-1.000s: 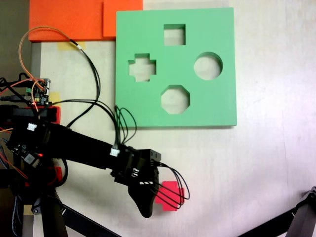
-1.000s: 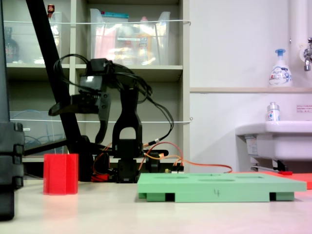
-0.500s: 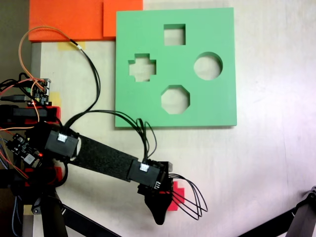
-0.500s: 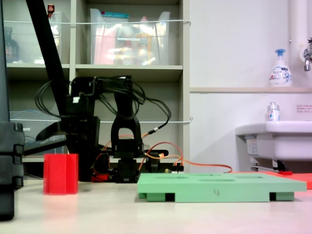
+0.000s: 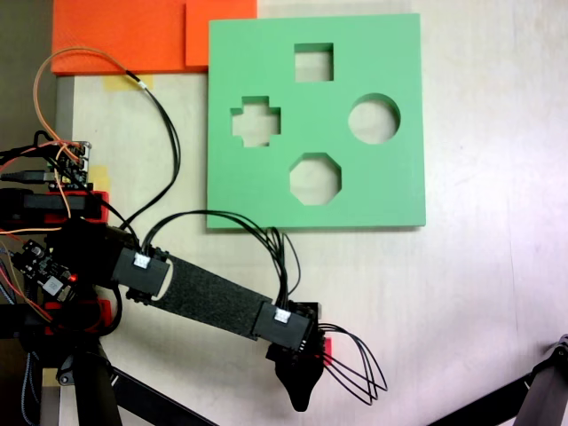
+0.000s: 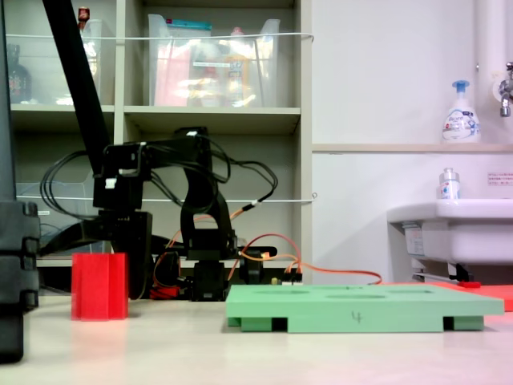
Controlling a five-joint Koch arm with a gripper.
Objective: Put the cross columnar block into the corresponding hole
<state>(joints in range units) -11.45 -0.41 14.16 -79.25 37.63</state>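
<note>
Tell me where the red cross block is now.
The cross columnar block stands on the table at the side view's left, apart from the green board, beside the gripper.

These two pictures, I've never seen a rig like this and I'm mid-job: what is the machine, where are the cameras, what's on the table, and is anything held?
The black machine is a small hobby robot arm with a gripper at its end. One fixed view looks straight down at the table; the other stands at table height, looking from the side. On the table lies a green foam board with four cutouts; the plus-shaped hole is the target. The red cross block stands upright on the table, apart from the board. From above, the gripper covers nearly all of it, leaving a red sliver. The gripper is open, not closed on the block, so nothing is held.
</note>
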